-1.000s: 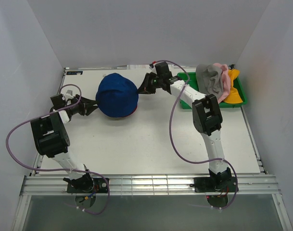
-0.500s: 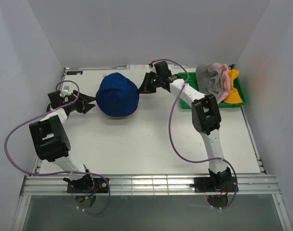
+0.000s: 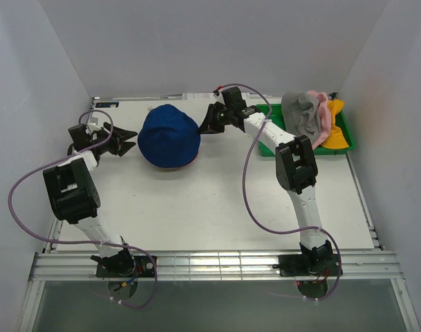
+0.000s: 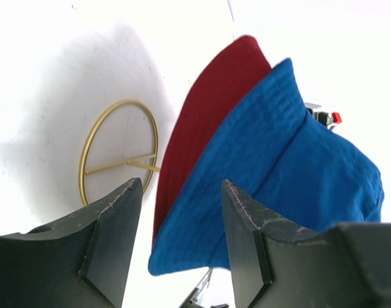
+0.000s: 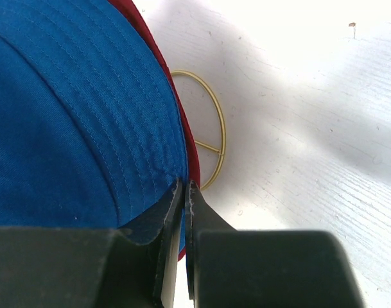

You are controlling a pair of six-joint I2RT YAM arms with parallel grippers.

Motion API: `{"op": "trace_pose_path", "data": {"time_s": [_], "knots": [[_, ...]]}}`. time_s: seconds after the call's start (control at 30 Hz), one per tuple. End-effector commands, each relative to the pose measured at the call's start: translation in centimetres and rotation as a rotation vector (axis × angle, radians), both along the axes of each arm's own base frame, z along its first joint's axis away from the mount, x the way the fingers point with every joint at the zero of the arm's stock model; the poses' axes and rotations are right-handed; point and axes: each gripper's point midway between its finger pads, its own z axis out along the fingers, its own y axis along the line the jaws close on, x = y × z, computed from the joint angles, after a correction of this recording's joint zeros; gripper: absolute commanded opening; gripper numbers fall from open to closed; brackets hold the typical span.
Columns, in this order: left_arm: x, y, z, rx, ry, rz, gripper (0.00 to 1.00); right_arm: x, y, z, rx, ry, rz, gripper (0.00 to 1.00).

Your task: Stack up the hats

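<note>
Second hat placed: blue hat (image 3: 169,135) sits on dark red hat (image 4: 208,109), mid-rear of surface (image 3: 196,207). Left gripper (image 3: 132,147) open, just beside them, not touching. Right gripper (image 5: 183,187) closed at the blue brim. Next, likely: adjust blue hat's brim with left gripper.

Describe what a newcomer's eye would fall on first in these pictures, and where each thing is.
The blue hat sits on the dark red hat at the table's far left-centre, flanked by the open left gripper and the shut right gripper at its brim. At the far right, a grey hat, pink hat and yellow-orange hat are heaped on the green tray.
</note>
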Motion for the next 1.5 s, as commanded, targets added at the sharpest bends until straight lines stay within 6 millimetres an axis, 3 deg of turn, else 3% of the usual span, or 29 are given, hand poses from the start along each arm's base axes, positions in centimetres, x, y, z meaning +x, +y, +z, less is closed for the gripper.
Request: {"op": "trace_pose_path", "data": {"time_s": [0.0,0.27,0.37,0.5,0.77,1.13,1.37,1.43,1.47], "knots": [[1.3,-0.8,2.0,0.006,-0.080,-0.038,0.62,1.2,-0.2,0.8,-0.007,-0.043,-0.008,0.08],[2.0,-2.0,1.4,-0.032,-0.080,-0.054,0.56,1.2,-0.1,0.2,-0.010,-0.031,-0.006,0.08],[2.0,-1.9,1.2,-0.044,-0.076,-0.051,0.49,1.1,-0.1,0.1,-0.010,-0.029,-0.004,0.08],[2.0,-2.2,1.0,-0.050,-0.075,-0.057,0.38,1.2,-0.2,-0.2,-0.011,-0.025,-0.007,0.08],[1.7,-2.5,-0.2,-0.063,-0.047,-0.056,0.00,1.2,-0.2,-0.6,-0.011,-0.014,-0.011,0.08],[0.7,-2.5,-3.2,-0.072,0.032,-0.028,0.00,0.8,-0.5,-1.6,-0.033,0.010,-0.016,0.08],[0.9,-2.0,-2.8,-0.060,0.032,-0.020,0.00,0.8,-0.5,-1.4,-0.035,0.004,-0.013,0.08],[0.9,-1.3,-2.4,-0.049,0.034,-0.001,0.07,0.9,-0.4,-1.2,-0.035,0.002,-0.012,0.08],[0.8,-1.2,-2.3,-0.047,0.036,0.004,0.18,0.9,-0.4,-1.1,-0.036,-0.002,-0.010,0.08]]}}
